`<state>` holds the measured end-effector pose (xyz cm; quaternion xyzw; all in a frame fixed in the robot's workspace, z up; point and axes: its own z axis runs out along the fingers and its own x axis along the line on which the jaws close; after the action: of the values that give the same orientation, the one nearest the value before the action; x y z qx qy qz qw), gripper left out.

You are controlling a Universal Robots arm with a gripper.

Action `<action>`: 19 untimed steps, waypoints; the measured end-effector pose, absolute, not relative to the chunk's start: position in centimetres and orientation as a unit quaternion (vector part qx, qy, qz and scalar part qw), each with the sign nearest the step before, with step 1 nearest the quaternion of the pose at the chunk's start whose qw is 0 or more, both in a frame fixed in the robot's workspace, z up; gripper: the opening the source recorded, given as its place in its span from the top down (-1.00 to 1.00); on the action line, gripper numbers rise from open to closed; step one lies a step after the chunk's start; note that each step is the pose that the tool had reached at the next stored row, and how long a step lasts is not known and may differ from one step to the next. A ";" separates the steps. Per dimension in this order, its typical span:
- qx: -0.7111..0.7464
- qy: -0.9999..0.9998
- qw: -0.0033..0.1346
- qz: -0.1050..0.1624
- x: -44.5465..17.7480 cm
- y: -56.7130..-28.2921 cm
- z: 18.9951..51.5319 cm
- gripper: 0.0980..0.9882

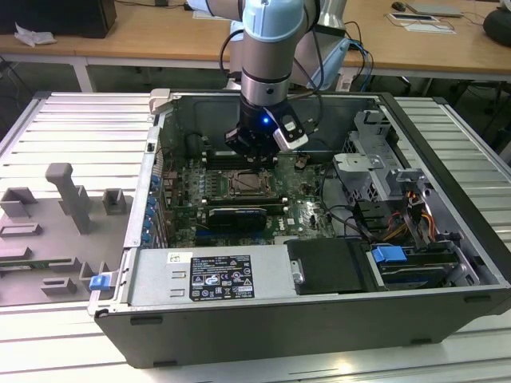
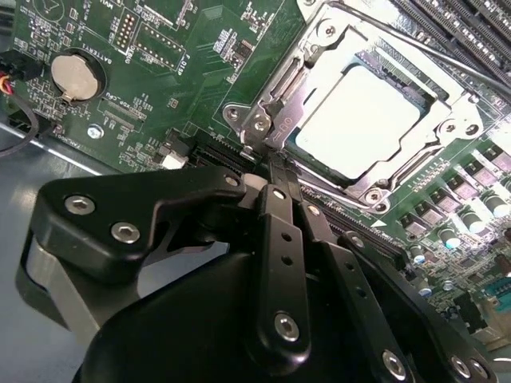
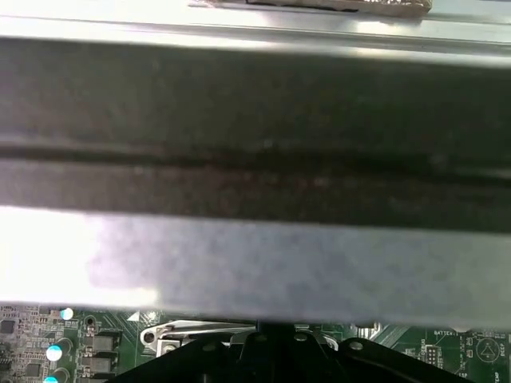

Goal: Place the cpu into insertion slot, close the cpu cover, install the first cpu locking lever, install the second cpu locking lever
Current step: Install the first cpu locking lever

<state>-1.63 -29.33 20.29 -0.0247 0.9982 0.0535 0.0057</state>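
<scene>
The cpu (image 2: 363,120) already sits in its socket just ahead of the gripper (image 2: 267,171), the cpu cover (image 2: 275,100) lies shut over it, and the pressed-together fingers touch the cover's edge, so lever work appears underway.

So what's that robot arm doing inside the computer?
It's putting a computer's brain chip in place. The arm's gripper hangs low over the motherboard, right beside the socket. In the second wrist view, the cpu already sits in its slot, and the cpu cover, a silvery frame, lies closed around it. The fingertips are at a thin metal lever on the socket's edge. I can't tell whether that lever is hooked down.
</scene>
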 end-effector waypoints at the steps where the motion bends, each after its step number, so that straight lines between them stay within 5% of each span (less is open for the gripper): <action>1: -0.025 0.998 0.006 0.053 -1.6 -29.3 20.3 0.98; 19: -0.025 0.999 0.005 0.040 -1.6 -29.3 20.1 0.98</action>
<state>-1.63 -29.31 20.06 -0.0248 0.9989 0.0399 0.0053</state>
